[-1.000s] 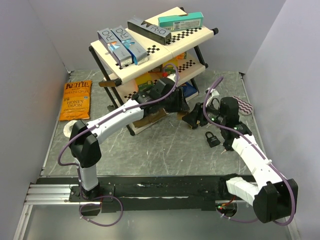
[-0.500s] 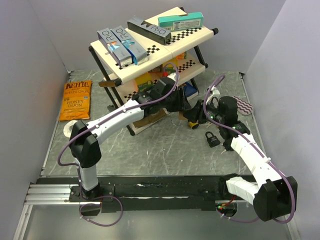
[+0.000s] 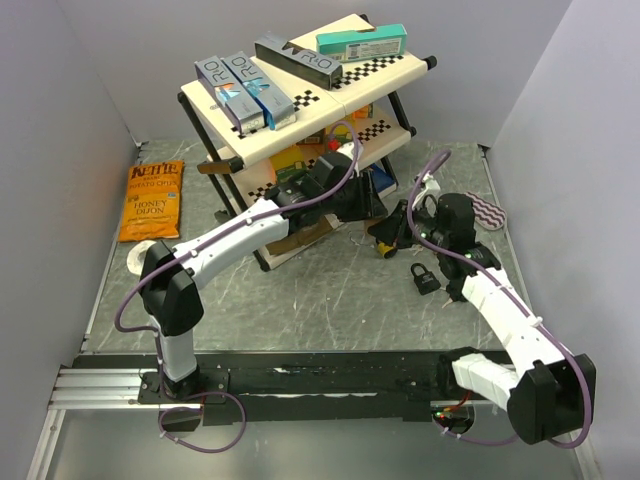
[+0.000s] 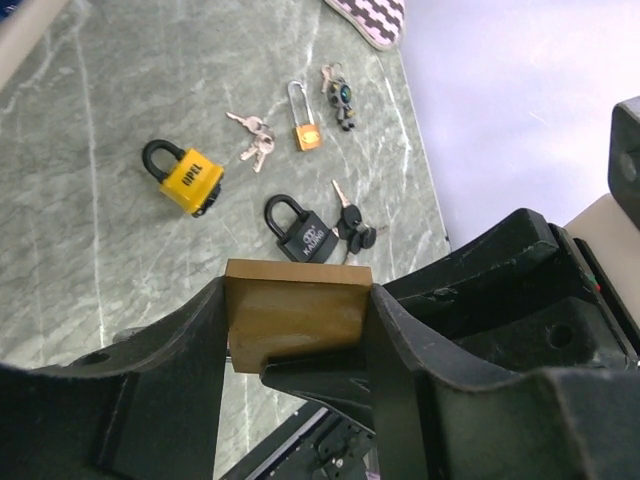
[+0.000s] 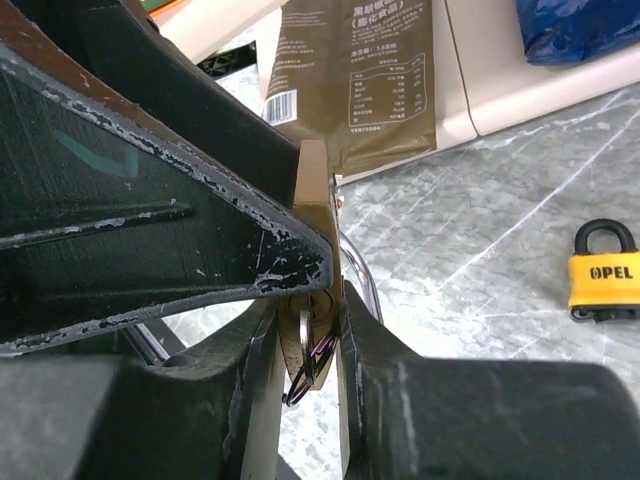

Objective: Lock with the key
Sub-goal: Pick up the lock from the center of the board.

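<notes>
Marbled grey-green tabletop (image 4: 120, 180) behind a flat, square, dull-brass padlock (image 4: 298, 310)

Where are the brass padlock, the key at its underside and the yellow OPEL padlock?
brass padlock (image 4: 298, 305): left wrist view, flat body face.
key (image 5: 312, 325): right wrist view, its head.
yellow OPEL padlock (image 4: 190, 180): left wrist view, yellow body.

1. A grey marbled table (image 3: 330, 290) carries everything, and a two-tier rack (image 3: 380, 72) stands at its far side.
2. On the left of the table lie a bag of chips (image 3: 152, 200) and, nearer, a white roll of tape (image 3: 137, 258).
3. Right of centre lie a yellow padlock (image 4: 189, 176), a black padlock (image 4: 303, 236) touching a bunch of keys (image 4: 352, 222), a small orange padlock (image 4: 304, 128) and loose keys (image 4: 252, 142) — a patterned cloth (image 3: 487, 213) lies beyond them.
4. Long boxes (image 3: 245, 92) lie flat on the rack's top tier.
</notes>
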{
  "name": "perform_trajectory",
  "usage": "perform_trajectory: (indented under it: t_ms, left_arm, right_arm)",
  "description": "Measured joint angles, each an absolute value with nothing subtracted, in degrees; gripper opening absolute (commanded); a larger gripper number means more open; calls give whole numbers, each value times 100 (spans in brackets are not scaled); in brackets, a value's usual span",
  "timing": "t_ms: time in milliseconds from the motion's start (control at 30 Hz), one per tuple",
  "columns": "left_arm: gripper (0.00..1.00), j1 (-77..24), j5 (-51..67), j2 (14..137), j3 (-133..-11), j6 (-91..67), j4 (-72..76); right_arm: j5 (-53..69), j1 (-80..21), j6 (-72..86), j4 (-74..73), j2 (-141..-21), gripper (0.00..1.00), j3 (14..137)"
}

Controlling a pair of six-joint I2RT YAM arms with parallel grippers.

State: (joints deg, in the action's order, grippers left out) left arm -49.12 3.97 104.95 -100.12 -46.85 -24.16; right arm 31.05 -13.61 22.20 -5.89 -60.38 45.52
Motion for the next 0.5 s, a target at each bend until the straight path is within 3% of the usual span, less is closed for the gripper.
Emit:
perform_trajectory:
  t_ms: [33,167,500]
  left_arm:
    - [76,-4912,419,10495,-10012,-4685,-2410]
    - [97,-4838,563,10337,-9723,-4735,-1933]
    - [96,-4657,1758,8536,-7835,-2974,-143]
  right_arm:
    - [3103,-1361,2217,-622,-6010,0,4554]
    - [3085,-1256,2132,-996,-5795,0,4552]
    - [3951,-537,2005,-1688,-5192,0,4480]
